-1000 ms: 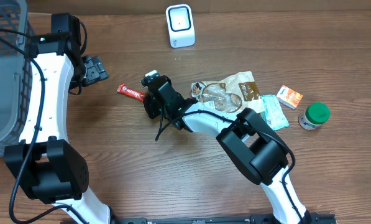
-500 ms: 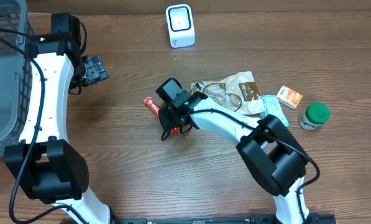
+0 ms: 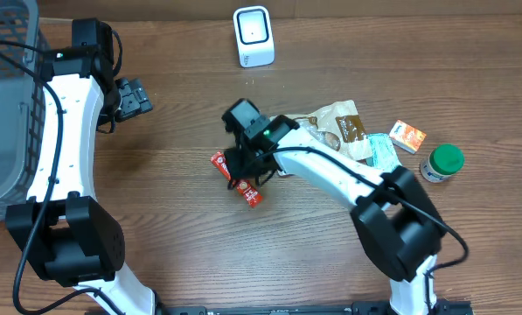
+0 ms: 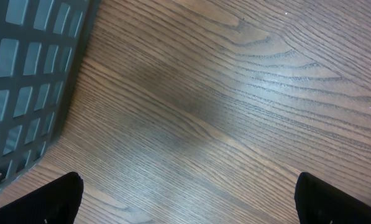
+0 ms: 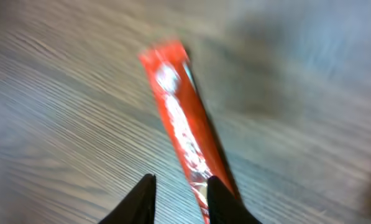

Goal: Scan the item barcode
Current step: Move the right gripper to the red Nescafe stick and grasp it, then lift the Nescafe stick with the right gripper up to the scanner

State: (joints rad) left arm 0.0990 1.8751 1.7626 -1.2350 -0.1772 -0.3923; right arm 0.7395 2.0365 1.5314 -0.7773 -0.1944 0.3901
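A red snack bar lies flat on the wooden table, slanting from upper left to lower right. In the right wrist view the red snack bar is blurred. It runs under my right finger, partly showing between the fingers. My right gripper hovers right over the bar with its jaws slightly apart and part of the bar showing in the gap. The white barcode scanner stands at the far edge. My left gripper stands wide open over bare wood, next to the basket.
A grey plastic basket fills the left edge. To the right of the bar lies a pile of snack bags, with a teal packet, a small orange box and a green-lidded bottle.
My right gripper carried the red bar from the left toward the table's middle and front. Its jaws have parted and the bar now lies on the wood. The left arm has not moved.
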